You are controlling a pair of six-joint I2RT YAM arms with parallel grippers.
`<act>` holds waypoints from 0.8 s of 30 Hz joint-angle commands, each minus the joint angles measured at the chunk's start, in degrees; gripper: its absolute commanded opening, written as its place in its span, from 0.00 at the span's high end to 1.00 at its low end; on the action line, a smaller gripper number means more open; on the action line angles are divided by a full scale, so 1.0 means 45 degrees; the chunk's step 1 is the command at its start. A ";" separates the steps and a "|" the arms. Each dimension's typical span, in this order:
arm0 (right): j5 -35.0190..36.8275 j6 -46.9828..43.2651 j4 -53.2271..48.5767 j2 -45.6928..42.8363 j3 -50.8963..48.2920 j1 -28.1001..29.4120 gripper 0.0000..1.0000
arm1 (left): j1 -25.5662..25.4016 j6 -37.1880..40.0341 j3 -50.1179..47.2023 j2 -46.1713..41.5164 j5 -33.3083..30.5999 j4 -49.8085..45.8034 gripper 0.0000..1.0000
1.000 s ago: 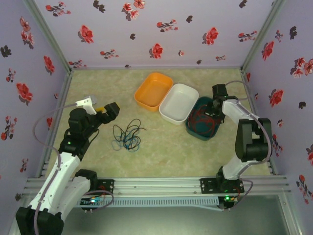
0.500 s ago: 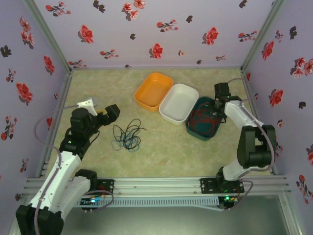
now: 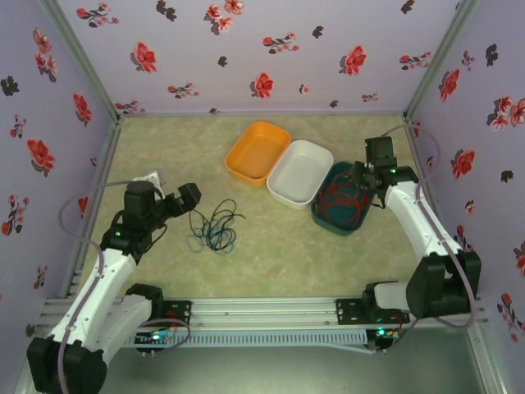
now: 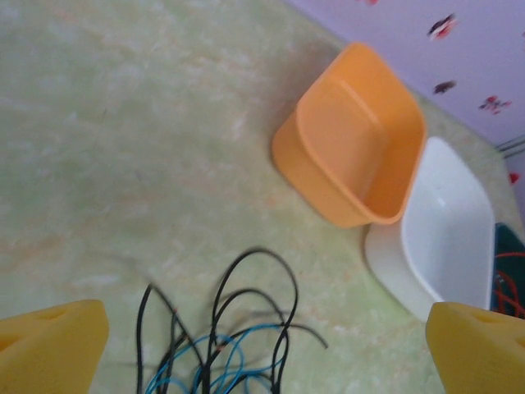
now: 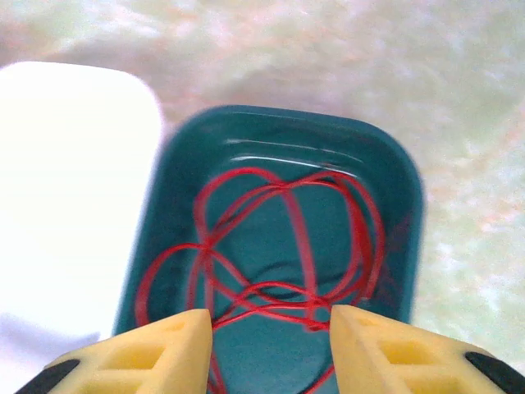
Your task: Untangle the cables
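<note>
**A:** Fingers (image 4: pixel 51 343) on the left gripper (image 4: pixel 262 353), what state?

**B:** Spread wide, nothing btw them. The yellow pads sit at the two bottom corners of the left wrist view. In the top view the gripper hangs over the left part of the table (image 3: pixel 279 267), pointing right.

**A:** And the cables?

**B:** Black & blue cables (image 3: pixel 212 230) lie in one loose tangle on the table, just right of the left gripper and apart from it. Left wrist view: black loops arch over the top and sides, w/ blue strands lower in the heap, all crossing each other.

**A:** Next along?

**B:** Three bins in a diagonal row towards the back. Orange bin (image 3: pixel 258 152) is furthest left, white bin (image 3: pixel 299 174) sits right against it, and teal bin (image 5: pixel 246 135) is on the right, its edge against the white one.

**A:** Rest of the cables?

**B:** Red cable (image 3: pixel 340 203) is in the teal bin, several overlapping loops on the bin floor.

**A:** R side?

**B:** Right gripper (image 5: pixel 267 324) hangs at the back-right rim of the teal bin, looking down into it. Fingers are partly apart, pinching nothing. Red loops show thru the gap, lying below. The tips don't touch any strand.
</note>
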 commanded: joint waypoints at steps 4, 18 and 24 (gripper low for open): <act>-0.0554 -0.0104 0.0464 -0.0268 0.0480 0.2844 0.60 | 0.0070 -0.0148 0.0103 0.1093 -0.0408 -0.2087 0.05; -0.2400 0.0237 0.2757 0.3983 0.1684 0.9289 0.61 | 0.0274 -0.0747 -0.1368 0.3276 0.0475 0.0593 0.33; -0.3231 -0.0289 0.2789 0.5370 0.1847 1.0326 0.66 | 0.0482 -0.1153 -0.1739 0.3986 0.0816 0.1785 0.44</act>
